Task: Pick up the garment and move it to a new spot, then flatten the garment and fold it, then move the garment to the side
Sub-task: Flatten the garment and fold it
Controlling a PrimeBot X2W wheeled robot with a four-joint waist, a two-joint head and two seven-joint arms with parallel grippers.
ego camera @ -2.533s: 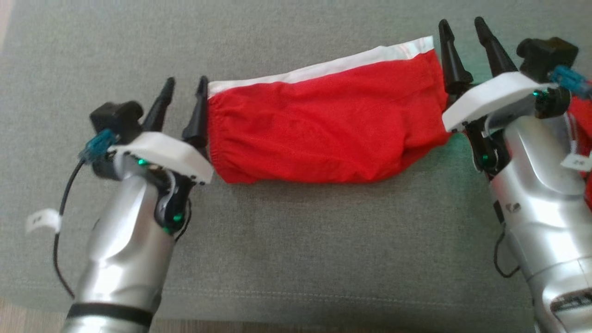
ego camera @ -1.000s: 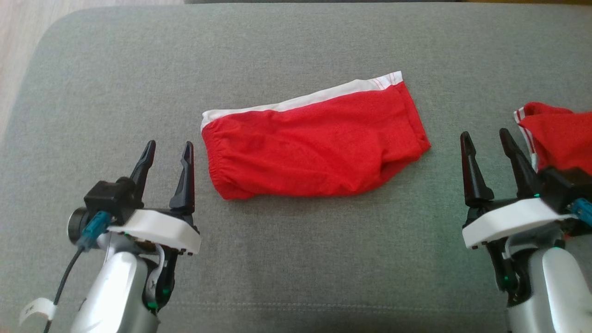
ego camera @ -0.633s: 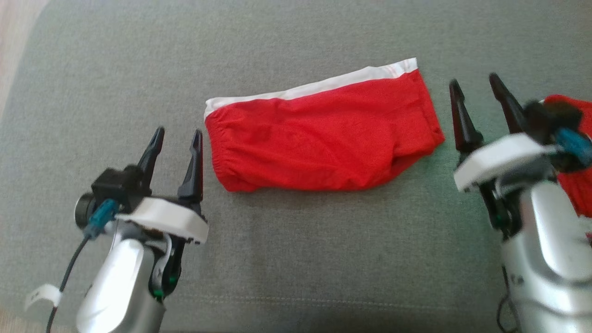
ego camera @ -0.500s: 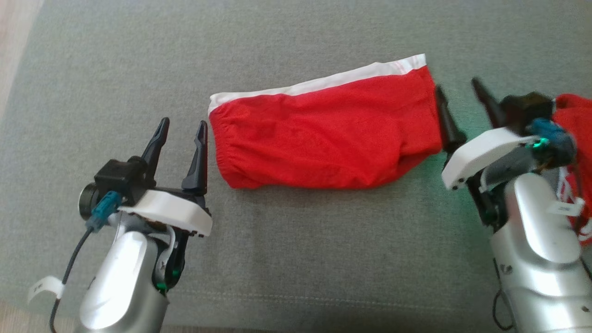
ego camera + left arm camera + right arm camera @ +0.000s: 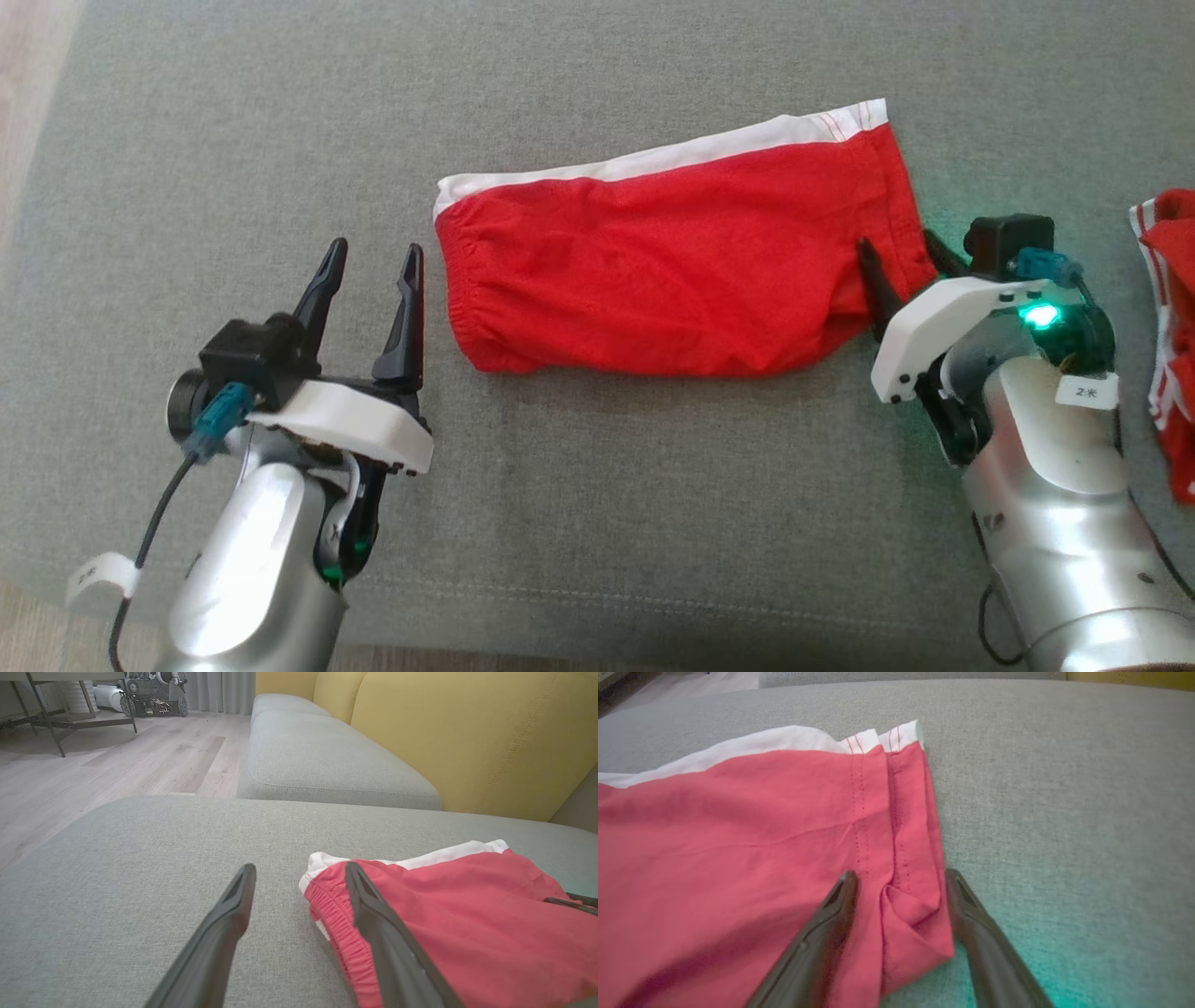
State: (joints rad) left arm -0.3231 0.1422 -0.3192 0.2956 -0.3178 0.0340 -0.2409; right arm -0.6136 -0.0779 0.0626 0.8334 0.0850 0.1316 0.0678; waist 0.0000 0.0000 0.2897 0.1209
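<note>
The red shorts point(image 5: 672, 271) lie folded into a long band across the middle of a grey sofa seat point(image 5: 597, 523). A white band runs along their far edge, and the gathered hem is at the robot's left end.

The right gripper point(image 5: 896, 245) is at the shorts' right end, low on the seat. Its fingers are spread wide and clamp nothing. The head view shows one finger over the red cloth and the other just past the edge. The right wrist view gives the detail: the two fingers straddle the near right corner, where a small fold of stitched hem point(image 5: 915, 905) stands up between them. A teal glow falls on the cushion beside that corner.

The left gripper point(image 5: 375, 250) is also wide open and empty. It sits just beside the gathered left end without touching it. In the left wrist view its right finger overlaps the elastic edge point(image 5: 336, 933), and dark fingertips point(image 5: 572, 901) show at the far end of the shorts.

A second red and white garment point(image 5: 1172, 308) lies at the right edge of the head view. The left wrist view adds a yellow backrest point(image 5: 467, 742), another grey cushion point(image 5: 327, 760) and a wood floor point(image 5: 117, 765).
</note>
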